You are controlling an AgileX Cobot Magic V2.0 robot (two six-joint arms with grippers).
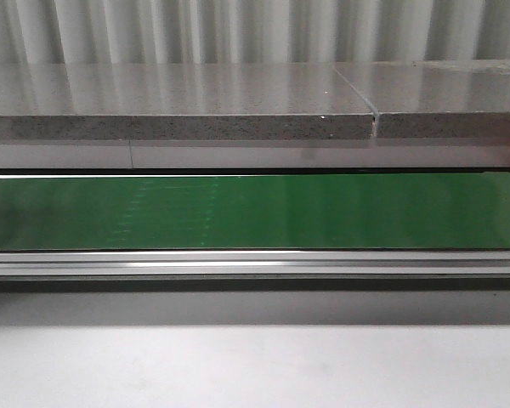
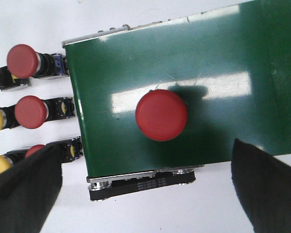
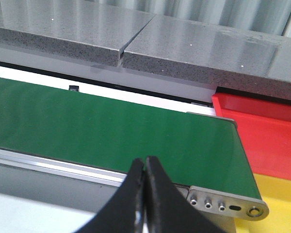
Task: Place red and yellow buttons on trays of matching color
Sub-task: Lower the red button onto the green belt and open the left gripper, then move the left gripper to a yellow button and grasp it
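While the green conveyor belt (image 1: 255, 211) runs across the whole front view with nothing on that stretch, the action sits at its ends. Grey stone ledge (image 1: 178, 110) behind it, white table (image 1: 255, 365) in front. Red tray (image 3: 266, 131) lies just past the belt end, ahead and to the side of the right gripper (image 3: 145, 170); yellow tray (image 3: 276, 199) sits nearer that gripper, touching the red one, likely so buttons coming off the belt get sorted there. Right gripper has its fingers pressed together, holding nothing, parked over the belt's near rail. Left gripper (image 2: 150, 189) is spread wide, empty, hanging above the other belt end with one red button (image 2: 161, 115) cap-up on the belt, between and just ahead of the fingers (image 2: 24, 194). Spare buttons (image 2: 29, 111), red and yellow caps, lie in rows on the table beside the belt end, probably the supply stock. No button on either tray as far as visible.
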